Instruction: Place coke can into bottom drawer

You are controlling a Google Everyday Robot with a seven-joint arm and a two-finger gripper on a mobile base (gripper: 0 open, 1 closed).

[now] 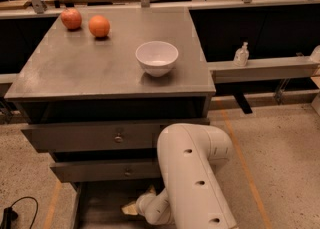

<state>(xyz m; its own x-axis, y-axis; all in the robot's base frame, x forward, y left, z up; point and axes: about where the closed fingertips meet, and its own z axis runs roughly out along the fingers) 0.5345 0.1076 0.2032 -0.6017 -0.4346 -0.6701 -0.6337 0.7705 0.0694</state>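
Observation:
The bottom drawer (pixel 100 208) is pulled out at the foot of the grey cabinet, a dark tray with side walls. My white arm (pixel 192 173) bends down in front of the cabinet and reaches into that drawer. My gripper (pixel 132 207) is low inside the drawer, at the frame's lower edge, mostly hidden by the wrist. The coke can is not in view; it may be hidden by the gripper and arm.
The two knobbed drawers (pixel 118 137) above are closed. On the cabinet top (pixel 75 73) stand a white bowl (pixel 157 57) and two orange-red fruits (pixel 99 26) at the back left. A rail with a small bottle (pixel 241 54) runs to the right. A black cable (pixel 15 213) lies on the floor at left.

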